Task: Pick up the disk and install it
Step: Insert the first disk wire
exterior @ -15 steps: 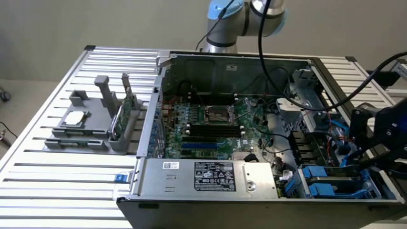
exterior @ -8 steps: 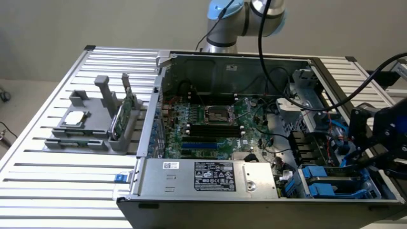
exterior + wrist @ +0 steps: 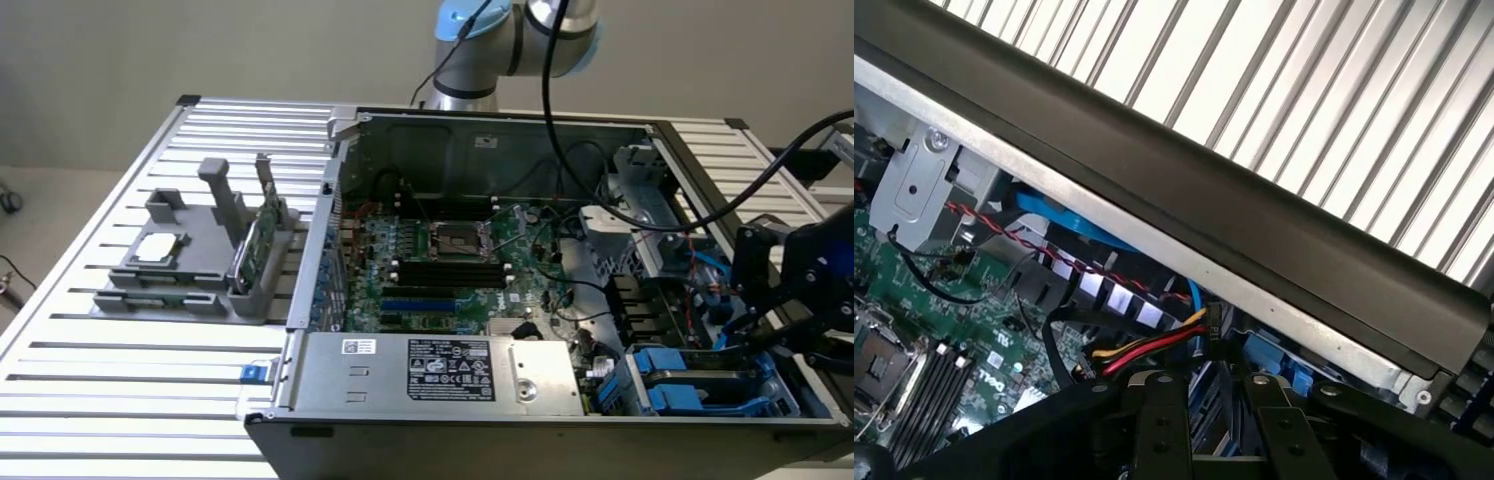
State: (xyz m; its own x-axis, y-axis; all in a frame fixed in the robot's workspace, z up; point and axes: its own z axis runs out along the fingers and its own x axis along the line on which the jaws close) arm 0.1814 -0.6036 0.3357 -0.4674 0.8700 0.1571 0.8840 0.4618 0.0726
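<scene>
gripper (image 3: 742, 325) (image 3: 1204, 392): right edge of exterior frame, over the drive bays | fingers (image 3: 1159, 425): part spread, most likely pinching something | disk (image 3: 697, 372): lower right, lying in the computer case (image 3: 534, 445), just below the gripper

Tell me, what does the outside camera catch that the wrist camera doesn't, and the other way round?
The exterior view adds the grey holder on the exterior view's left, carrying a small silver chip and a standing green circuit card, plus the labelled silver power supply and the arm's blue-capped joint. The wrist view adds a red, yellow and black wire bundle below the case's dark edge. Shared: the green motherboard, the slatted table and the black claw.
</scene>
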